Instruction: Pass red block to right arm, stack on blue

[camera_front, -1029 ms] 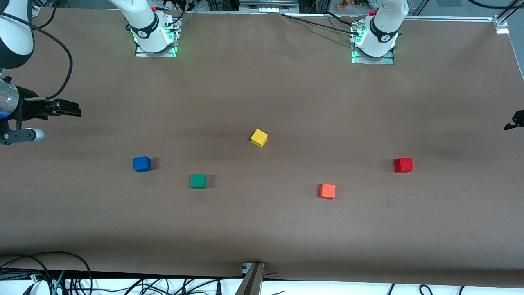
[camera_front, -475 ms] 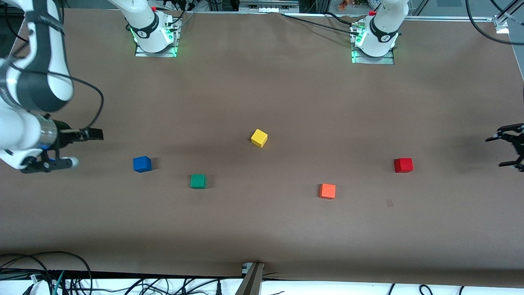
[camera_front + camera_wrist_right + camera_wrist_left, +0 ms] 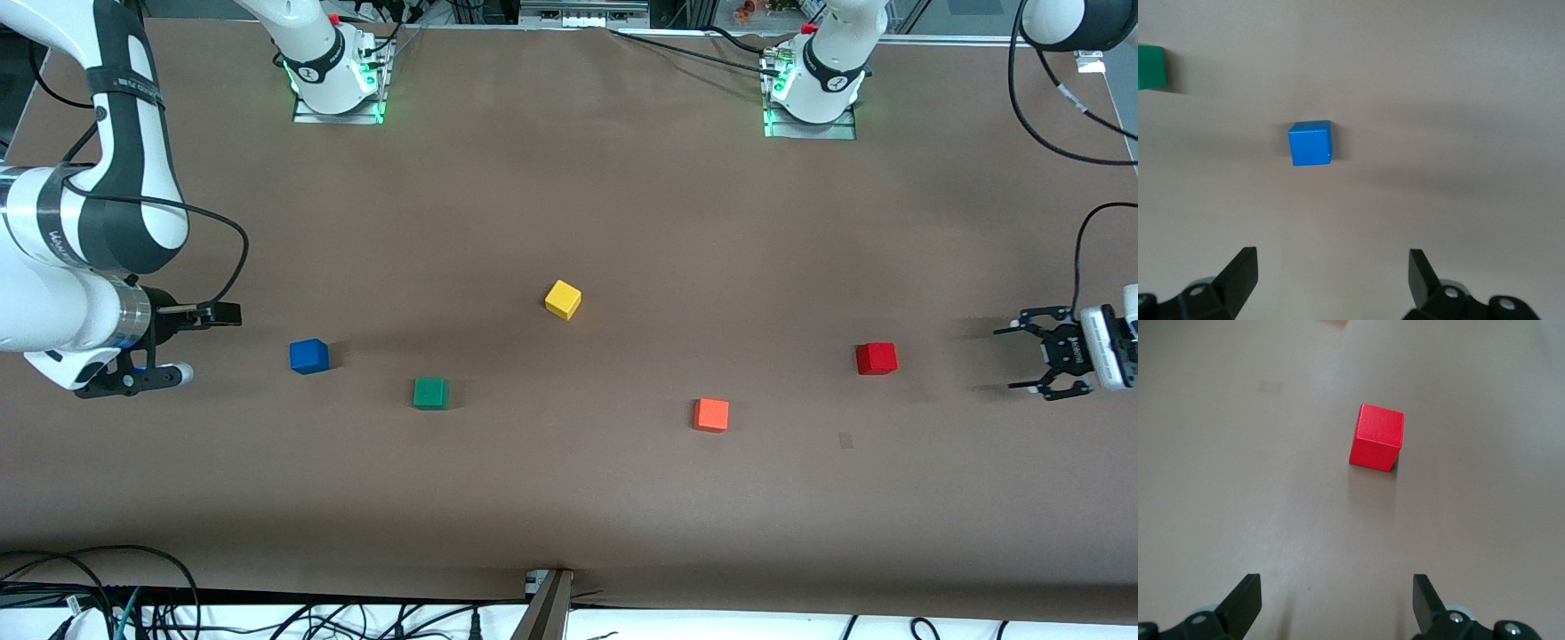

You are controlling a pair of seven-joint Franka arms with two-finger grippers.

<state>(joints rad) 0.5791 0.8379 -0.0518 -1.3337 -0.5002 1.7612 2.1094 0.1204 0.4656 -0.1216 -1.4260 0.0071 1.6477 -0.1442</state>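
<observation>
We see a wide table covered in plain matte brown paper (image 3: 569, 498), evenly lit from above. Along its near edge we find a white floor strip with tangled black cables (image 3: 98, 596).

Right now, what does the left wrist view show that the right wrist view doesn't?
Only the left wrist view shows the red block, ahead of the open left gripper. Only the right wrist view shows the blue block and an edge of the green block, with the open right gripper. Both share the bare brown table and empty fingers.
</observation>
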